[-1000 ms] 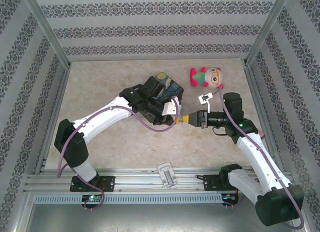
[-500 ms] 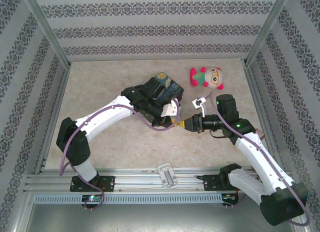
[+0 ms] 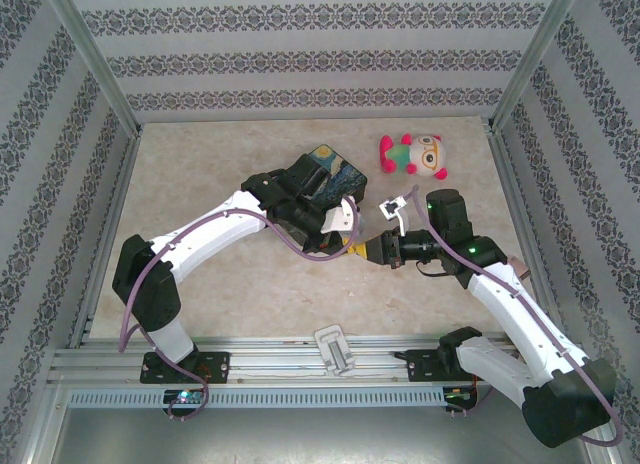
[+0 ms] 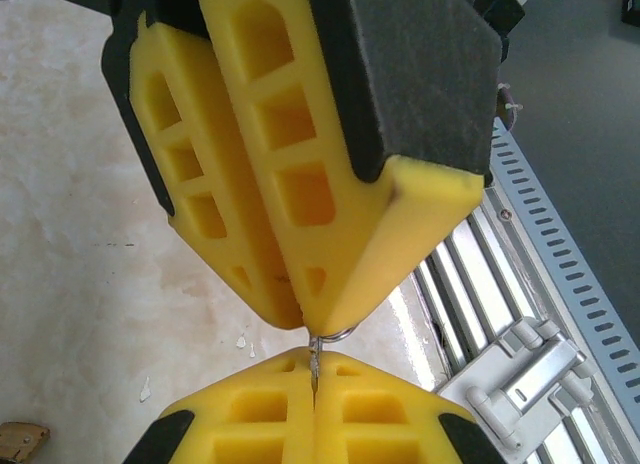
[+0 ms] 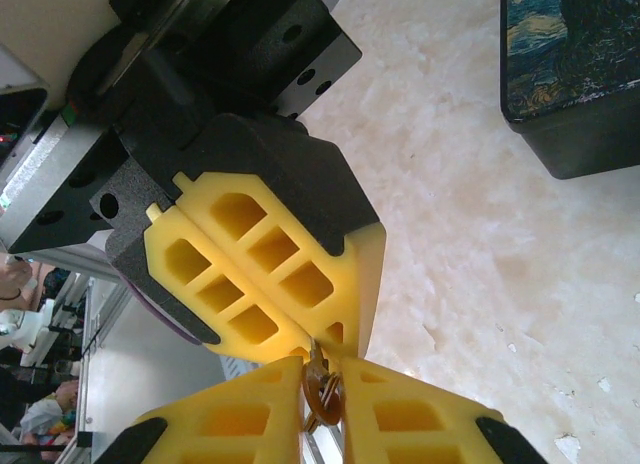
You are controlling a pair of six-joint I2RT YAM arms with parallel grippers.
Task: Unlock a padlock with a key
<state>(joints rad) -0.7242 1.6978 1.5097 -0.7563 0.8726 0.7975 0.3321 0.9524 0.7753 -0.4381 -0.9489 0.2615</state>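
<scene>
My left pincer (image 4: 313,372) is clamped shut on a thin metal sliver (image 4: 313,352), my right pincer (image 5: 322,376) pinching a brassy piece (image 5: 322,402) just ahead, tip-to-tip; unlocking apparently still to do.

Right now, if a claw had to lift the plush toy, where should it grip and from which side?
Probably the toy at its middle, from straight above, jaws closing across its short way, near to far. It lies flat, long way left to right, with bare table on every side, so nothing blocks a drop from above.
</scene>
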